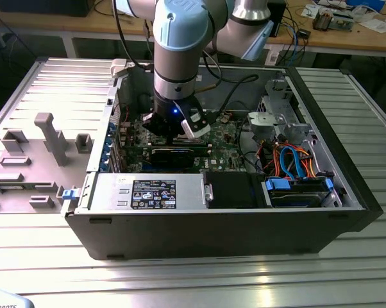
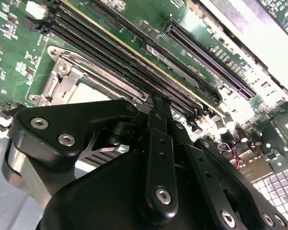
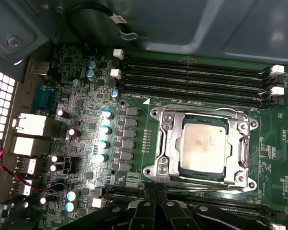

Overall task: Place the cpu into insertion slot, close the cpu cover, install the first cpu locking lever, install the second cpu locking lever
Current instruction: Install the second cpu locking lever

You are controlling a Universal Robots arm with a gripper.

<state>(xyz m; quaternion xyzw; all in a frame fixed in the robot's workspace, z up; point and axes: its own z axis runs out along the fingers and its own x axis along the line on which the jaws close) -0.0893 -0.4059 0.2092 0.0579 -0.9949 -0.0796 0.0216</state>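
**Chip seated under its frame, gripper low beside the socket**

Nearest the first wrist view's camera, the black gripper (image 3: 156, 203) hangs just off the edge of the socket (image 3: 204, 146), its two slim fingers (image 3: 149, 197) pressed together with nothing between them. The second wrist view shows those fingers (image 2: 159, 115) meeting at a point close to the long black memory slots (image 2: 134, 57).

Just beyond the fingertips lies the cpu (image 3: 204, 145), flat in the socket with its dull silver top showing. The cover (image 3: 165, 143), a silver frame, lies down flat around the chip, its window leaving the top bare. Whether the locking levers are latched I cannot tell.

Past the socket run the memory slots (image 3: 192, 81), close along its far edge, so little free board remains there. The green motherboard (image 3: 86, 158) beside it carries rows of small capacitors.

In the exterior view the arm (image 1: 177, 58) reaches straight down into the open computer case (image 1: 212, 224), whose walls fence the board on all sides.
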